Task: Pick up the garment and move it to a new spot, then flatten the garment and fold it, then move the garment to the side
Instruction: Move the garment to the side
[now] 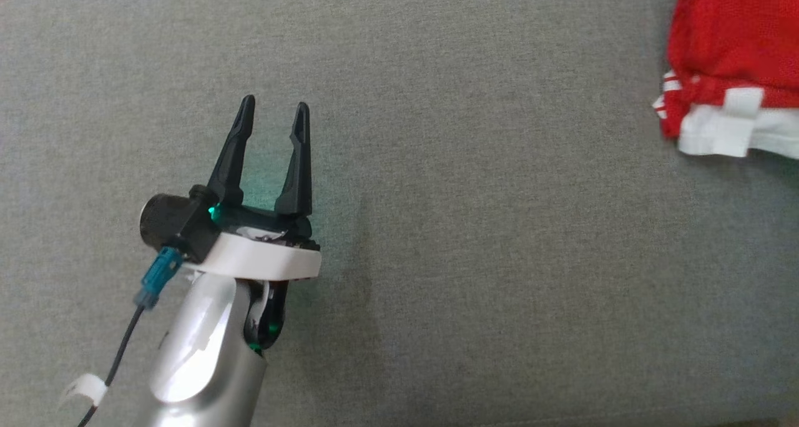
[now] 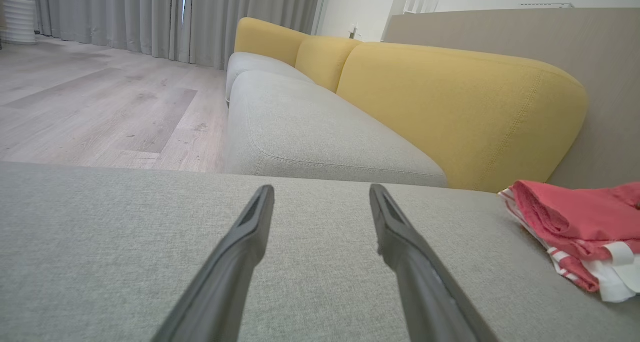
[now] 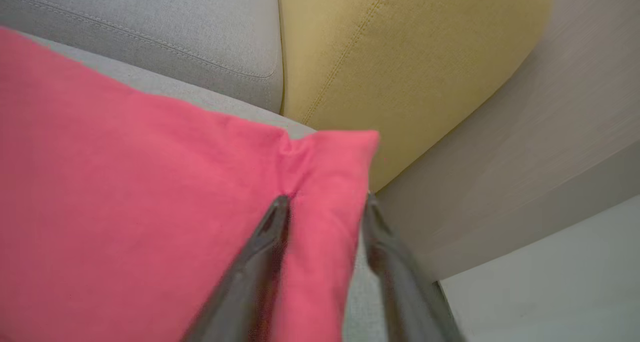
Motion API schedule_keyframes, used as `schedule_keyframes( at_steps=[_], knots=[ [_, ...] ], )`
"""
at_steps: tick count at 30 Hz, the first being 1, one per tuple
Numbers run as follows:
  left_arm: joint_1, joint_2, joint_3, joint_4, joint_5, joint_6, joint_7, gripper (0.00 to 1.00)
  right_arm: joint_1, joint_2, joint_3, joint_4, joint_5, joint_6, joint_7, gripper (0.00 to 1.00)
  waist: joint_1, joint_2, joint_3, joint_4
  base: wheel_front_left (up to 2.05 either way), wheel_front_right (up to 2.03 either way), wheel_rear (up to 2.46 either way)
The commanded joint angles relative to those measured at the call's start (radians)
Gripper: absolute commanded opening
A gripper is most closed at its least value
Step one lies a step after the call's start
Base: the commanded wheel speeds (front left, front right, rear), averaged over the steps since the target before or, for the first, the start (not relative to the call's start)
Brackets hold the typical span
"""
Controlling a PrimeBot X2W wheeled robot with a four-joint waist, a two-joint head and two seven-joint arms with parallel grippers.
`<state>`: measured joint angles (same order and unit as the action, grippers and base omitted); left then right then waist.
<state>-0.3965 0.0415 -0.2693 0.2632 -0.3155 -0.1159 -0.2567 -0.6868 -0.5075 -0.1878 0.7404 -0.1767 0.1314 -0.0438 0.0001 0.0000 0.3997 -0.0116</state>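
Grey cushion (image 1: pixel 499 258), head view: left claw (image 1: pixel 275 103) spread wide, empty; folded red garment (image 1: pixel 730 40) far right. Left wrist: garment lies well apart. Right wrist: right claw (image 3: pixel 326 197) parted astride its corner, not pinching. A finger catching there on lift-off could drag the fold open.

The garment (image 1: pixel 730 40) is cropped by the head view's top and right edges. The right gripper (image 3: pixel 324 199) is motion-blurred; it is opening, not pinching.
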Motion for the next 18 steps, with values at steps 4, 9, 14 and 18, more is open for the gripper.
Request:
schedule_keyframes(
  at_steps=[4, 9, 14, 18],
  knots=[
    [-0.024, 0.009, 0.035, -0.021, 0.013, -0.007, -0.005, 1.0, -0.012, 0.012, -0.019, -0.046, -0.026, -0.001, -0.048, 1.0, -0.0001, 0.0, -0.011, -0.002, 0.0, 0.0, 0.0],
    [-0.011, 0.009, 0.046, -0.018, 0.012, -0.009, -0.005, 1.0, -0.008, 0.087, -0.03, -0.1, -0.028, -0.001, -0.106, 1.0, -0.0001, 0.0, -0.053, -0.007, 0.0, 0.0, 0.0],
    [0.019, 0.009, 0.067, -0.021, 0.012, -0.009, -0.005, 1.0, 0.021, 0.208, 0.008, -0.199, 0.018, -0.001, -0.144, 1.0, -0.0001, 0.0, -0.114, -0.013, 0.0, 0.0, 0.0],
    [0.044, 0.009, 0.083, -0.029, 0.008, -0.007, -0.005, 1.0, 0.077, 0.29, 0.044, -0.294, 0.084, -0.001, -0.159, 1.0, -0.0001, 0.0, -0.161, -0.011, 0.0, 0.0, 0.0]
  ],
)
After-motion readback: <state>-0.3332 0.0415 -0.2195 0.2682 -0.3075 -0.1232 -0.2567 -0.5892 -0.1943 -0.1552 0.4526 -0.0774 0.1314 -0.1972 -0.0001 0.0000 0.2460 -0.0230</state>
